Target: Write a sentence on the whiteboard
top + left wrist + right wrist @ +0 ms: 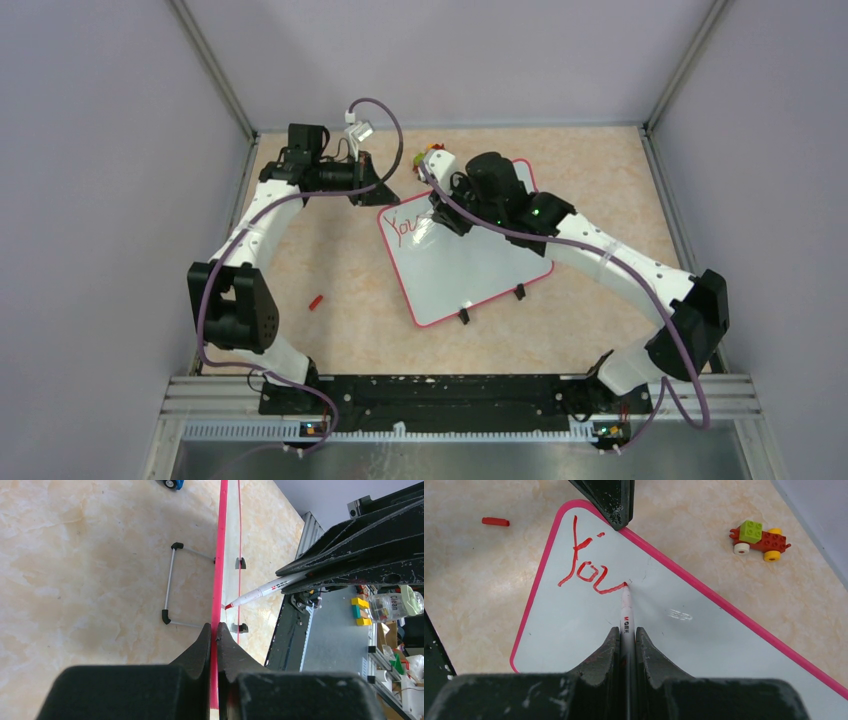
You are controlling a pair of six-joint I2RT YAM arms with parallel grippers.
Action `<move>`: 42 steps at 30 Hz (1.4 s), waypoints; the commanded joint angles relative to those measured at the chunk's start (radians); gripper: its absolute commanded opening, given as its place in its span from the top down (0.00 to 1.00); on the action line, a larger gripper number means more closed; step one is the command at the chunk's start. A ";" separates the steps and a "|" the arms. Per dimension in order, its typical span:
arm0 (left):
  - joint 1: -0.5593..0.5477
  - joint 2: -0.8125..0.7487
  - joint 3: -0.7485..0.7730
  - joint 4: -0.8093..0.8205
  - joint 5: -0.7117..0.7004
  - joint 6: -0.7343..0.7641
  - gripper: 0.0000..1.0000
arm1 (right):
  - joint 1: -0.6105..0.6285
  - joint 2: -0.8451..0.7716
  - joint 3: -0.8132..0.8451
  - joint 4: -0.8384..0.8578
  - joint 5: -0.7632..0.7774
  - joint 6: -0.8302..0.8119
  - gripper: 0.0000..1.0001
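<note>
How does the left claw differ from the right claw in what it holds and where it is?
The left claw pinches the pink rim of the whiteboard; the right claw grips a marker. The left claw sits at the board's edge; the right claw is over its white face, the marker tip touching the end of the red lettering, "You". Both are black and shut.

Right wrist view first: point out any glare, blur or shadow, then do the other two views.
Right wrist view: a small glare patch on the whiteboard; lettering and marker sharp, the right gripper's fingers soft. Left wrist view: the left gripper's fingers blurred, the board's pink rim crisp. Top view: even light, faint shadows, the lettering small.
</note>
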 commanded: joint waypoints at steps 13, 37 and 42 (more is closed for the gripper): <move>-0.027 0.021 0.011 -0.030 0.000 0.020 1.00 | 0.002 0.003 -0.004 0.000 -0.029 -0.010 1.00; -0.028 0.015 0.008 -0.032 -0.001 0.019 1.00 | 0.011 -0.064 -0.025 -0.055 -0.020 -0.022 1.00; -0.029 0.009 0.006 -0.031 -0.003 0.019 1.00 | 0.011 -0.074 0.033 -0.063 -0.027 -0.025 1.00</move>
